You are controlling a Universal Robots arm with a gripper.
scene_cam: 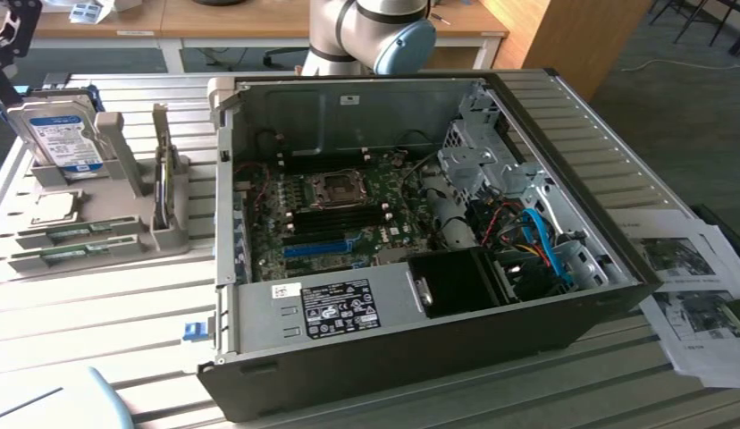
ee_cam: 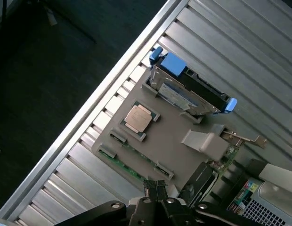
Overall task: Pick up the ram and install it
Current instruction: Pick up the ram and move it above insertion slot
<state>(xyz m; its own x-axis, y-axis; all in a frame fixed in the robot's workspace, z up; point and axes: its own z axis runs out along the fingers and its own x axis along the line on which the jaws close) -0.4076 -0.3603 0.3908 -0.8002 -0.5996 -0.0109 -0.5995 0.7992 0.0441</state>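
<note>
From the exterior view, the computer case (scene_cam: 406, 357) lies on its side with the panel off, so the motherboard (scene_cam: 346, 228) faces up and can be reached from above. Its dark memory slots (scene_cam: 334, 213) look empty to me, and the blue slot (scene_cam: 313, 248) sits just below them. Right beside the case, toward the exterior view's left, a grey holder (scene_cam: 120, 246) keeps the spare parts sorted. A hard drive (scene_cam: 63, 134) stands upright in it, a square processor chip (scene_cam: 54, 207) lies flat, and the ram (scene_cam: 74, 234) lies lengthwise on its long edge in a groove with a second green stick just beside it, presumably so that fingers can pinch a stick from either side. The arm (scene_cam: 358, 36) rises behind the case. In the wrist view, the camera looks down on that same holder on the slatted table (scene_cam: 96, 322), and the green stick runs along the holder's near edge. The claw (ee_cam: 157, 188) hangs above that end of the holder, clenched with its fingertips together and nothing between them. It is near the ram but not touching it, so I'd judge the pick-up not yet made
</note>
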